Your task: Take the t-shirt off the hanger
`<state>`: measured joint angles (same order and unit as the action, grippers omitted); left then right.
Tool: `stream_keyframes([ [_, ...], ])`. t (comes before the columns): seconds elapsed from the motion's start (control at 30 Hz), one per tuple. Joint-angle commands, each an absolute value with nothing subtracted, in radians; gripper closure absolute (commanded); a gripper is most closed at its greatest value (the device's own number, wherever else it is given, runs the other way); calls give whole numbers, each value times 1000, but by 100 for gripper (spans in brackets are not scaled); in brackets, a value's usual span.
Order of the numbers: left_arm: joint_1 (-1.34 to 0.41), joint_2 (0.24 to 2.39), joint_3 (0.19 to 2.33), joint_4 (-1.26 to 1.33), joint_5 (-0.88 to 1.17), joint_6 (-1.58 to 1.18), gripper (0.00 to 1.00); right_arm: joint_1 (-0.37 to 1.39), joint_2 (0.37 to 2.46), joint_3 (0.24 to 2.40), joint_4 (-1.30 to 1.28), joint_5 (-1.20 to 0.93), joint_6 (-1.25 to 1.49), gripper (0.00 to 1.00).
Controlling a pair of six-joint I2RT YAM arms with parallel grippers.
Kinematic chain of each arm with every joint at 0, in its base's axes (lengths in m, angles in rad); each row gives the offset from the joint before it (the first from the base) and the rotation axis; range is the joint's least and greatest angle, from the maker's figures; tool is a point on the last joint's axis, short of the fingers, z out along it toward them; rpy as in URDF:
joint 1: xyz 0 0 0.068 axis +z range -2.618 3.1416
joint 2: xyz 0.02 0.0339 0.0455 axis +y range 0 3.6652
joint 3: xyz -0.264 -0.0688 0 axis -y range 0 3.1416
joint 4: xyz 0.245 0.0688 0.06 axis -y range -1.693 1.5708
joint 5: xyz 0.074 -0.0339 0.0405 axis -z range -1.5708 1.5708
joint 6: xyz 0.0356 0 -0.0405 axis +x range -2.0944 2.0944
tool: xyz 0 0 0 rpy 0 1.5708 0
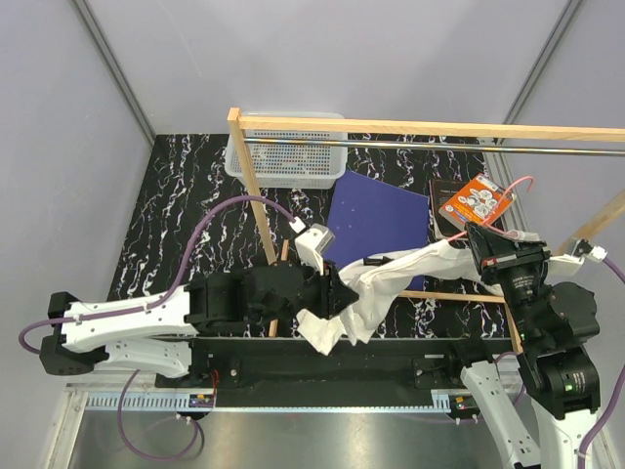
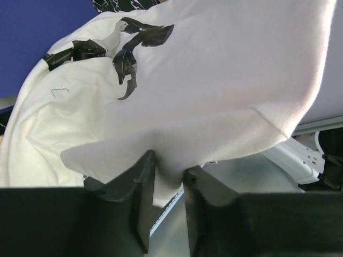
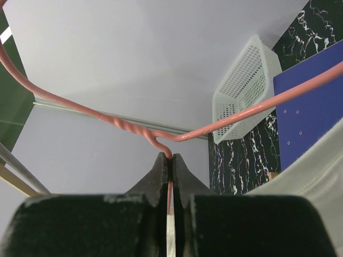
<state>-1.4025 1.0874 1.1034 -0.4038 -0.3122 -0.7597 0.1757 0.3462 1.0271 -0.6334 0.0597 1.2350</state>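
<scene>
left end effector point(image 2: 169, 166) pinches t-shirt point(image 2: 214, 69); right end effector point(image 3: 168, 156) clamped on hanger point(image 3: 241, 115).

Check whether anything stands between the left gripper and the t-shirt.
Nothing visible does: the left gripper pinches a fold of the t-shirt. The right gripper clamps the hanger. A wooden frame bar runs close by the stretched cloth.

Pictured on black marbled tabletop point(image 1: 186, 215): white mesh basket point(image 1: 286, 156) at far edge, blue sheet point(image 1: 381, 220), orange packet point(image 1: 476, 200), beneath wooden frame point(image 1: 391, 126).
</scene>
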Motion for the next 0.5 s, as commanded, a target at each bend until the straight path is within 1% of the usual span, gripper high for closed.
stream_keyframes([
  [0.0,-1407,1022,1100,-379,-405,-759,84,173,353,1023,-563,63,1258,100],
  [0.03,-1407,1013,1098,-390,-420,-764,100,173,353,1019,-564,67,1258,100],
  [0.2,-1407,867,1025,-439,-572,-825,100,173,347,965,-551,106,1298,100],
  [0.47,-1407,573,871,-488,-612,-891,100,173,357,874,-496,141,1358,100],
])
